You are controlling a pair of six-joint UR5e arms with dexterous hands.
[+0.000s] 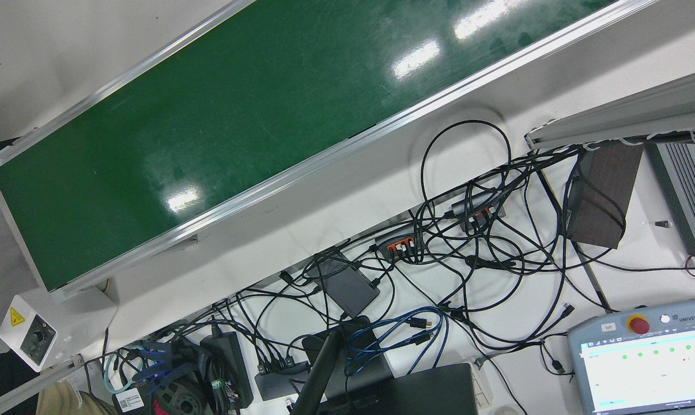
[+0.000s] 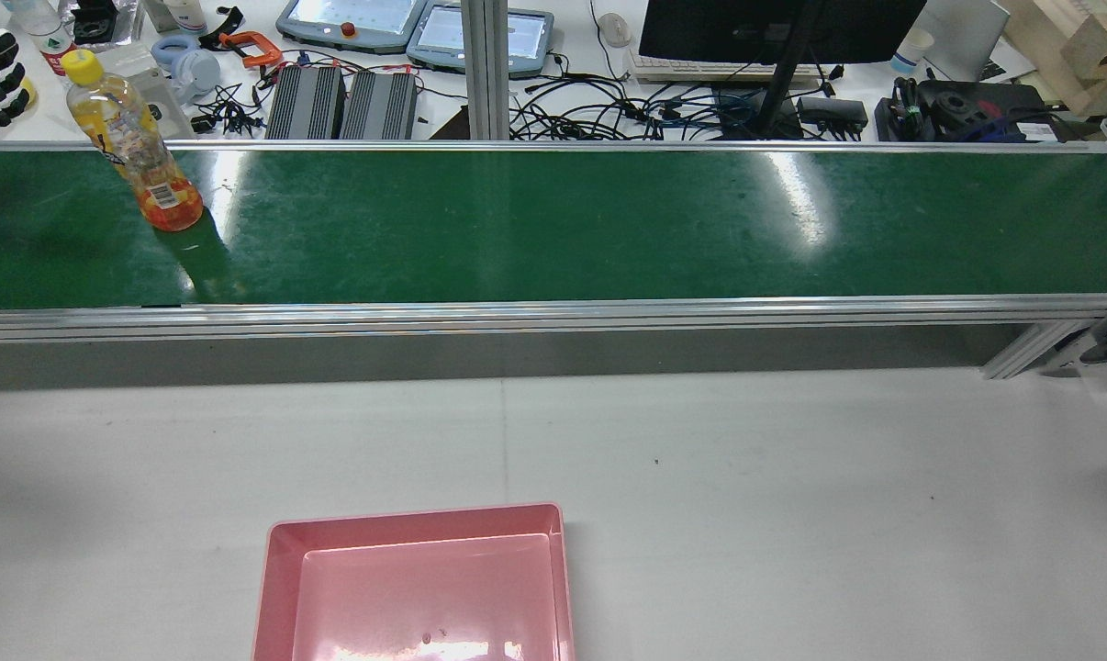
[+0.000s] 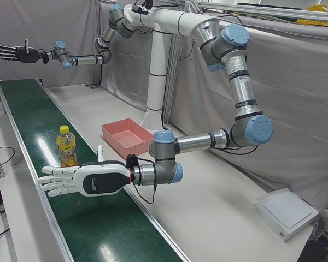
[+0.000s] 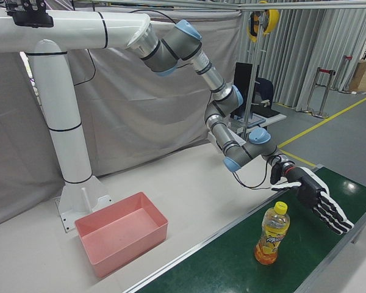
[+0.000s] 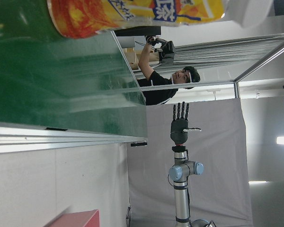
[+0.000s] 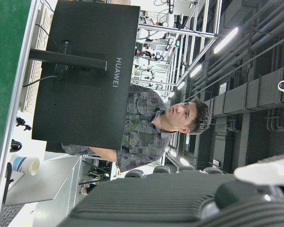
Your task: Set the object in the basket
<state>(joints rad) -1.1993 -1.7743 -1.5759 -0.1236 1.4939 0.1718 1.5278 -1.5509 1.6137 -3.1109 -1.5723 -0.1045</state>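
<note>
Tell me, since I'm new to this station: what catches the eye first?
An orange drink bottle with a yellow cap stands upright on the green conveyor belt. The left hand is open beside it, apart from it. An empty pink basket waits on the white table.

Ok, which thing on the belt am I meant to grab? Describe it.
Look along the long green conveyor belt to its end by the left hand. Standing upright there is a clear plastic bottle of orange drink with a yellow cap, alone on the belt.

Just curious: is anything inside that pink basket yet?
No. The pink basket shows only its bare floor with a few tiny specks. Its nearest part is cut off, so unseen.
</note>
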